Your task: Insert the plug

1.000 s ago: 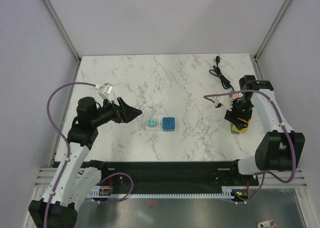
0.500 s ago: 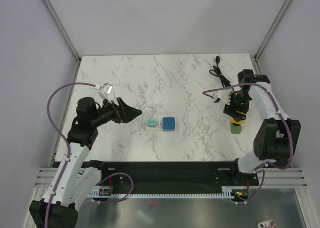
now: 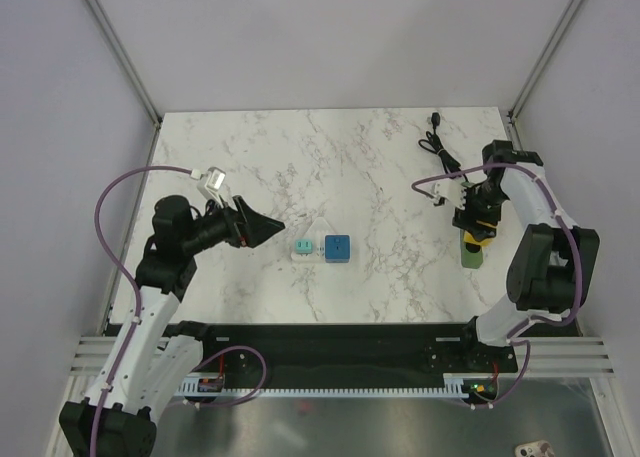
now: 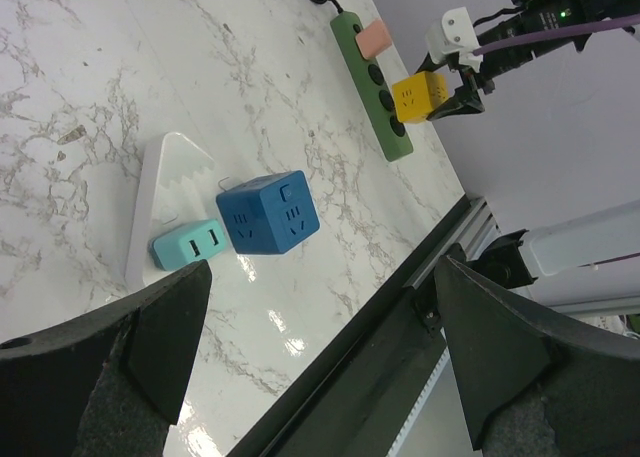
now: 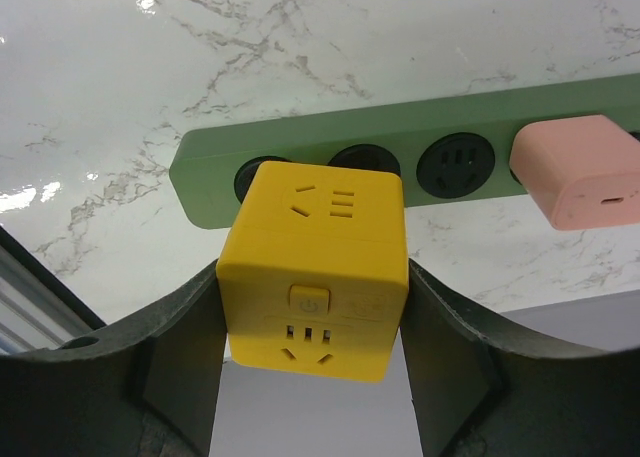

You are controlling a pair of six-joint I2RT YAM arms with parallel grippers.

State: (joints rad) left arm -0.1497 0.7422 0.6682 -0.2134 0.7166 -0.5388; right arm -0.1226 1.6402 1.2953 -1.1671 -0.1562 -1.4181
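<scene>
Our right gripper (image 5: pixel 315 322), jaws half-closed on the yellow cube plug (image 5: pixel 318 239), holds it just above the green power strip (image 5: pixel 205 172) near its end sockets, where any tilt or offset could jam it against the strip's face, while our left gripper (image 3: pixel 268 224) gapes empty, well away from the strip.

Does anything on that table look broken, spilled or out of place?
Nothing stands out. The yellow cube plug sits squarely in the right tool, close over the green power strip, which lies flat with a pink adapter seated on it. No spill or damage shows.
</scene>
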